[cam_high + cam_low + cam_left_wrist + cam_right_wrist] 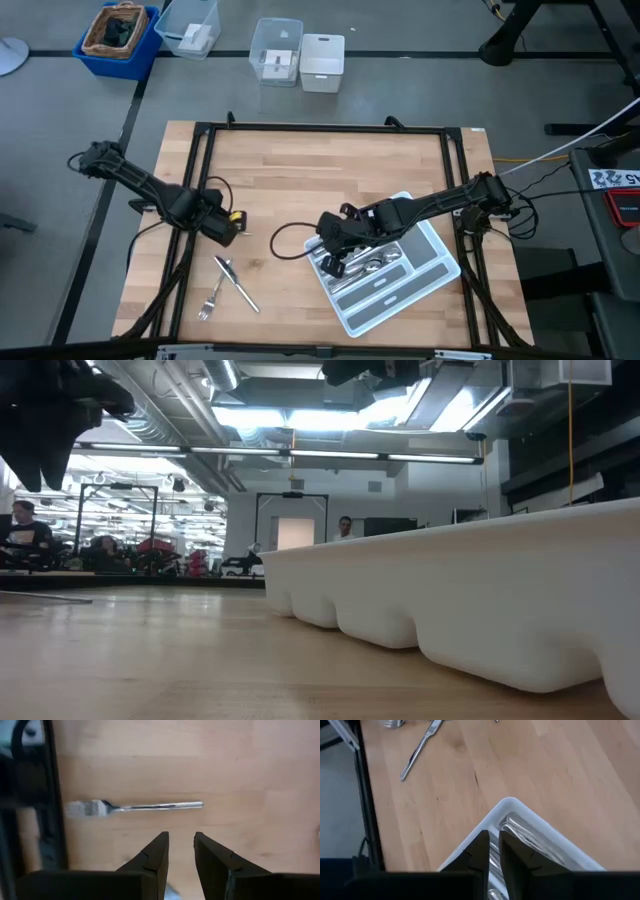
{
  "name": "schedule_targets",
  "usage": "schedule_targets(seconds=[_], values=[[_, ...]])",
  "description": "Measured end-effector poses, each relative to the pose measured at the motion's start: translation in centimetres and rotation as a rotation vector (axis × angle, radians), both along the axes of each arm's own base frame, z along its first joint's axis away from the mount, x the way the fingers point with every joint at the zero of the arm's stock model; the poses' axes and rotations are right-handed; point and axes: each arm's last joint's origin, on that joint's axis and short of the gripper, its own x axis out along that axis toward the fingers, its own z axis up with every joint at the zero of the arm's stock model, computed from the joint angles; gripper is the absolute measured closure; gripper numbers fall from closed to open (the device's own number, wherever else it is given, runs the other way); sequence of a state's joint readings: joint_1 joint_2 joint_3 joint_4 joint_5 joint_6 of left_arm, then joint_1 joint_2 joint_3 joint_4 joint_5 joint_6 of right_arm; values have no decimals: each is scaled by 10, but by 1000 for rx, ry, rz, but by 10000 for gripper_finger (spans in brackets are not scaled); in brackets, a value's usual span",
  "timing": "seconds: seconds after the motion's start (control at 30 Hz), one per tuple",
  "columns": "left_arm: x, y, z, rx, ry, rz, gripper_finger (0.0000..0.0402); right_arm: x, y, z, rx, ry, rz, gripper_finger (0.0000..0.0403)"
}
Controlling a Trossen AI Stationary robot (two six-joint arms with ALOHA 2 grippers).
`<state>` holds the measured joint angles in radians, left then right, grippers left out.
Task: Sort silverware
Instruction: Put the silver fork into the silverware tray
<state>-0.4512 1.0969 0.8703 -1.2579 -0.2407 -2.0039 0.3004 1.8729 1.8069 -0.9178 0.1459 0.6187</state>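
A fork point(135, 807) and a table knife point(236, 284) lie flat on the wooden table near its near-left part; the fork point(208, 300) lies beside the knife. My left gripper point(181, 837) hovers open just short of the fork and touches nothing; in the high view this gripper point(225, 232) is above the two pieces. My right gripper point(493, 837) is over the left corner of the light grey tray point(420, 285), its fingers almost together. Several pieces of silverware point(375, 265) lie in the tray's compartments. My right gripper has a slim silver strip point(493, 856) showing in the narrow gap between its two fingers, lying in the tray below, not pinched. The fingers come from above, slanting down, well above the tray's corner compartment. Which kind of piece it is stays hidden by the fingers.
A black metal frame point(320, 128) runs around the table top. Beyond the far edge stand clear plastic boxes point(278, 52) and a blue bin point(118, 40). Bare wood point(320, 180) spans the table's far half. The tray's rounded wall point(480, 590) fills the right of the low view.
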Motion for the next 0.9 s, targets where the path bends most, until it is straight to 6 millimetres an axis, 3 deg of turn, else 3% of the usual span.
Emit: schedule_targets(seconds=[0.17,0.3,0.47,0.6,0.9], values=[[2,-4,-7,30,-14,121,322,0,-3,1,-48,-1,62,356],[2,-9,-30,-2,-7,206,322,-6,-11,9,-85,-5,81,356],[-2,-11,-66,-75,-13,297,322,-15,-36,32,-140,-58,74,356],[0,-2,-82,-105,-37,357,322,-25,-58,48,-181,-88,85,356],[11,7,-87,-178,-93,375,322,-50,-108,65,-290,-12,109,356]])
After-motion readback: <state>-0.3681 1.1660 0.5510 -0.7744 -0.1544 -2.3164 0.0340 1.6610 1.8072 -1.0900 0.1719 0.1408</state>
